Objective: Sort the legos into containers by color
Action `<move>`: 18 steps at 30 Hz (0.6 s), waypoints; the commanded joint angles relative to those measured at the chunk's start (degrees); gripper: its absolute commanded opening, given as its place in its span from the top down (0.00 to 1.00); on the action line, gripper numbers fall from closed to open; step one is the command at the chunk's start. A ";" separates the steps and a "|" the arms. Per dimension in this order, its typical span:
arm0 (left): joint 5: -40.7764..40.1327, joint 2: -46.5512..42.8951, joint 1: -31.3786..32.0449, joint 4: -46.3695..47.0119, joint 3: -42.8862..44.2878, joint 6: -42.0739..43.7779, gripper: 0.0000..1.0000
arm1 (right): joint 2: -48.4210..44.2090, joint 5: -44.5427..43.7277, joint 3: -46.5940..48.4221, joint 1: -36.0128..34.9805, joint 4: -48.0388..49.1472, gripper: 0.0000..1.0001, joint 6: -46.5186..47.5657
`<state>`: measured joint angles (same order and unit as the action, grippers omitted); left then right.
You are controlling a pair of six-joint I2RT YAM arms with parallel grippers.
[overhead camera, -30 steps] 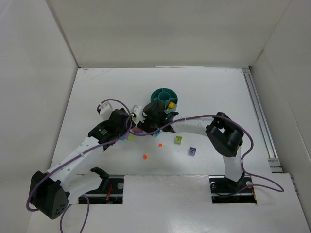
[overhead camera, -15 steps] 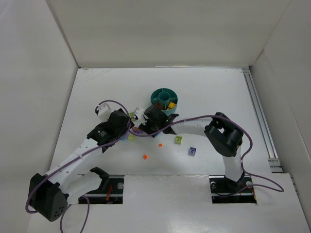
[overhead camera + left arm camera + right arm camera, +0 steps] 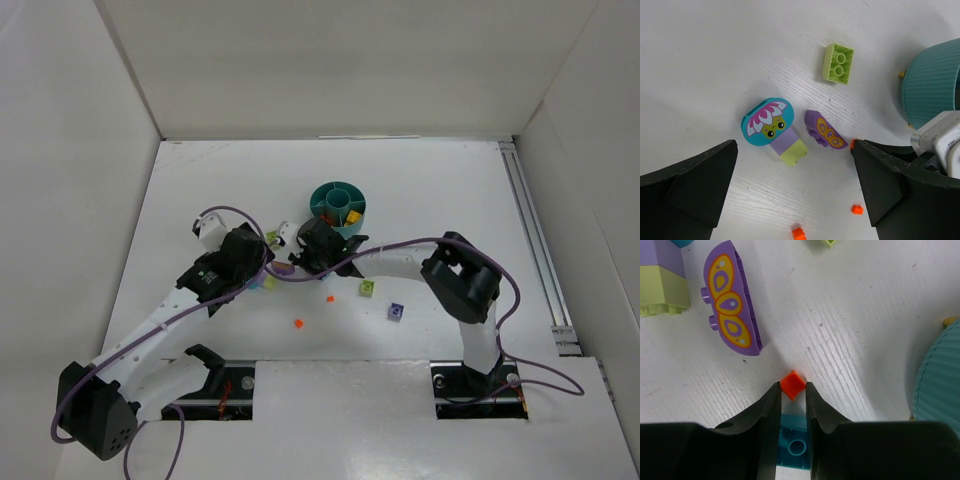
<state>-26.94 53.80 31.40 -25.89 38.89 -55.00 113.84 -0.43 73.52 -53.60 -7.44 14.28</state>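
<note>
While sorting by colour, makes sense to take one brick at a time. Hence the right gripper (image 3: pixel 793 390) tipped down at the table (image 3: pixel 700 60), narrowed to a slit, with a tiny orange brick (image 3: pixel 792 383) wedged corner to corner between the very tips. Also a teal brick (image 3: pixel 792 447) on the table below, seen through the same slit. Cannot tell whether the orange one is lifted or resting. Probably placed so for a short carry to the teal dish (image 3: pixel 932 85) just beside.

Left gripper (image 3: pixel 793 145) spread wide, holding nothing, hanging over a stacked figure (image 3: pixel 772 127). Likely kept clear of the right gripper's work while framing a later pick.

Hard, glossy moulded plastic throughout:
- Two studs on the lime green brick (image 3: pixel 838 62).
- A half-round purple piece (image 3: pixel 732 305) printed with a yellow wing.
- A round teal flower face on lilac and lime blocks.
- Two more loose orange bricks (image 3: pixel 856 209) nearer the arm bases.

Dish wall finely ribbed. Table matt white with faint grain. Orange brick small, smooth and square, so liable to squirt out of a corner grip.
</note>
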 commanded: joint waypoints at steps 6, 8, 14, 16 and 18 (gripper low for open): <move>-0.92 -0.81 -0.02 1.72 -0.49 -0.10 0.00 | -5.47 -0.89 0.31 0.08 -1.17 0.90 0.57; -0.92 -0.80 -0.02 2.24 -0.49 -0.10 0.00 | -7.57 -1.59 0.83 0.08 -1.17 0.90 1.79; 1.01 -0.10 -0.02 3.74 -0.49 1.92 0.00 | -10.22 -8.69 4.79 0.08 -3.54 0.90 4.52; 1.53 0.51 -0.02 4.35 -0.49 2.53 0.00 | -10.22 -11.51 7.77 0.60 -5.91 0.90 5.23; 1.54 0.52 -0.02 4.97 -0.49 3.23 0.00 | -9.60 -15.99 10.06 0.61 -7.84 0.90 5.75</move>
<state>-25.58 54.06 31.40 -22.72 38.89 -53.65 105.73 -9.52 79.13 -53.47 -12.84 18.41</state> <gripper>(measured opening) 0.997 0.281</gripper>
